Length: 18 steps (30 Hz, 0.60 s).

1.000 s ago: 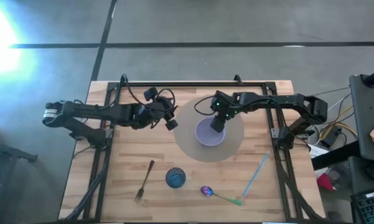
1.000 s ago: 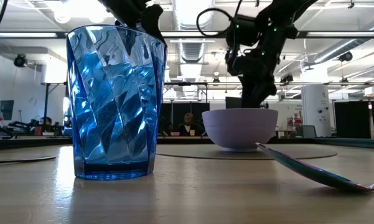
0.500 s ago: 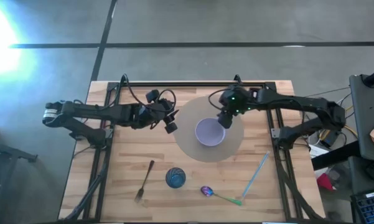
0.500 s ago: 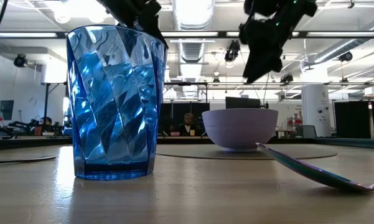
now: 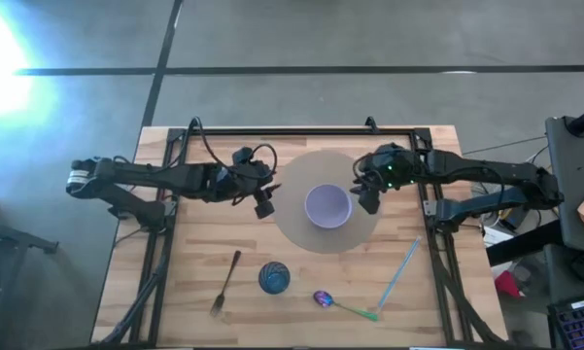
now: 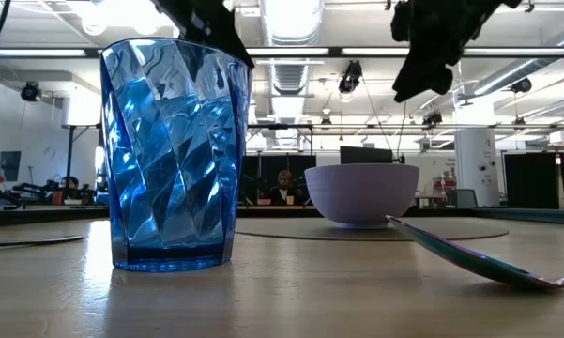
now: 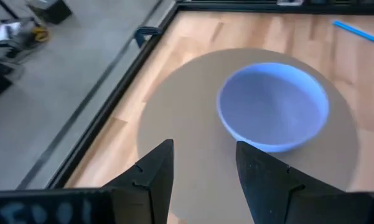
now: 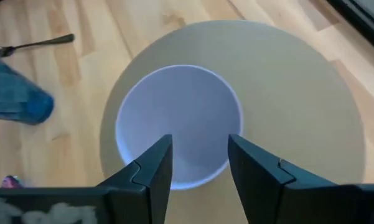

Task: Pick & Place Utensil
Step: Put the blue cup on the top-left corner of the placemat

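Note:
A lavender bowl [image 5: 327,205] stands on a round grey mat [image 5: 290,219] mid-table. A dark fork [image 5: 225,282], a blue faceted cup [image 5: 274,278], a spoon with a green handle [image 5: 338,304] and a blue straw [image 5: 398,272] lie or stand on the wood near the near edge. My right gripper [image 5: 366,199] hovers open above the mat, just right of the bowl [image 8: 177,124], and holds nothing. My left gripper [image 5: 264,202] hangs open at the mat's left rim, facing the bowl [image 7: 274,106]. In the low view the cup [image 6: 174,155] stands nearest, and the spoon [image 6: 479,253] lies to its right.
Black frame rails [image 5: 165,233] run along the table's left, right and far sides. Bare wood lies between the mat and the near-edge items. Beyond the table's right side stand a dark cabinet and cables [image 5: 564,185].
My right gripper has risen out of the bowl and drawn back toward the table's right edge, ending beside the bowl. The bowl has stayed in place on the mat. My left gripper has crept slightly toward the near edge.

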Motion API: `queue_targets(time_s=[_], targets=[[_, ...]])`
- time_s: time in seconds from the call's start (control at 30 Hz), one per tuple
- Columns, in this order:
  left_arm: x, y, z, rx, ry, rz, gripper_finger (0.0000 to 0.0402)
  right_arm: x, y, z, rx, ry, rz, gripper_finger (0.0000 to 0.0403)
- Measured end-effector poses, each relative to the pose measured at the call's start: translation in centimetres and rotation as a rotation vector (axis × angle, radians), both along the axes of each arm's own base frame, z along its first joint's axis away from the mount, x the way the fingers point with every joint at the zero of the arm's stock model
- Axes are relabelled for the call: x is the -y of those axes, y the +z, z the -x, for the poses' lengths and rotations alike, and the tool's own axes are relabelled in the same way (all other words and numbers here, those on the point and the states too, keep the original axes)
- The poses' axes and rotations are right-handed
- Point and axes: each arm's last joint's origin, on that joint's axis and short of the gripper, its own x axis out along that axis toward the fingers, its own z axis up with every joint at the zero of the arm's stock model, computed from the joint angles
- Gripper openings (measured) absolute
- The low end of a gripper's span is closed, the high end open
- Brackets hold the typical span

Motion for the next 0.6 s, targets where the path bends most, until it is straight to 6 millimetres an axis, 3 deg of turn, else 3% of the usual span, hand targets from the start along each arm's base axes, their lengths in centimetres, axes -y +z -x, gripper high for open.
queue_targets(time_s=[0.27,0.6], targets=[[1.3,2.3,1.0,-0.088,-0.068,0.059,0.0168,-1.4,0.2,0.0,0.031,0.036,-0.021,0.0144],[2.9,3.1,1.5,-0.117,-0.217,0.302,0.0168,-2.7,0.5,-0.5,0.072,0.080,0.006,0.0146]])
